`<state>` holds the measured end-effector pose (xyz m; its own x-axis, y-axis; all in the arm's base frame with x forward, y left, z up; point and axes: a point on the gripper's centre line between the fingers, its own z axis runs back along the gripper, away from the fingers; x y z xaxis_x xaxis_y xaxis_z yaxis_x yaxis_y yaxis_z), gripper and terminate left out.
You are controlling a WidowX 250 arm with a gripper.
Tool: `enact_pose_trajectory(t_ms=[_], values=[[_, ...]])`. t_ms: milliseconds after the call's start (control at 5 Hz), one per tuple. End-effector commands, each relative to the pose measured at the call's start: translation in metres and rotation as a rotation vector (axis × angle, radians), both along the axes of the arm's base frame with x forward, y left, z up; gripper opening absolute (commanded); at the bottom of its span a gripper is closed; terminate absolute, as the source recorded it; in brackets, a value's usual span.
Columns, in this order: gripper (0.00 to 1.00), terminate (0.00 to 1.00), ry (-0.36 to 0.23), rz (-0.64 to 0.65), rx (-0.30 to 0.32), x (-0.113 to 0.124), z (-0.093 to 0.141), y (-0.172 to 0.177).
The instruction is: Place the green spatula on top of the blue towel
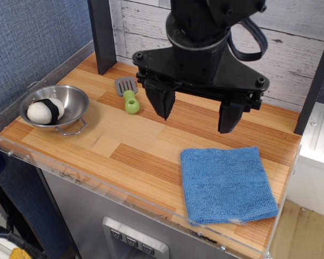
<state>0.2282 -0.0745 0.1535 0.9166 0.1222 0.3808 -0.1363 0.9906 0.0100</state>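
Observation:
The green spatula [128,95] lies flat on the wooden table top at the back, its grey slotted blade pointing away and its lime-green ring handle toward the front. The blue towel [227,184] lies spread flat at the front right of the table. My gripper [196,112] hangs above the table between them, right of the spatula and behind the towel. Its two black fingers [163,103] are wide apart and hold nothing.
A metal bowl [70,100] with a white ball wrapped in a black band [43,110] stands at the left. A dark post [102,35] rises at the back left. A clear plastic lip [97,181] runs along the table's front edge.

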Motion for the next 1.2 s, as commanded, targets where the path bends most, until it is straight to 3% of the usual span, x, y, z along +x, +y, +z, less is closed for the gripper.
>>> enact_pose_trajectory(t_ms=[0,200,600,1000], values=[[1.0,0.0,0.0,0.0,0.0,0.0,0.0,0.0],[1.0,0.0,-0.039,0.176,-0.065,0.007,-0.002,0.042],[1.0,0.0,0.01,0.453,-0.166,0.012,-0.02,0.102],[1.0,0.0,0.032,0.548,-0.209,0.042,-0.035,0.134]])
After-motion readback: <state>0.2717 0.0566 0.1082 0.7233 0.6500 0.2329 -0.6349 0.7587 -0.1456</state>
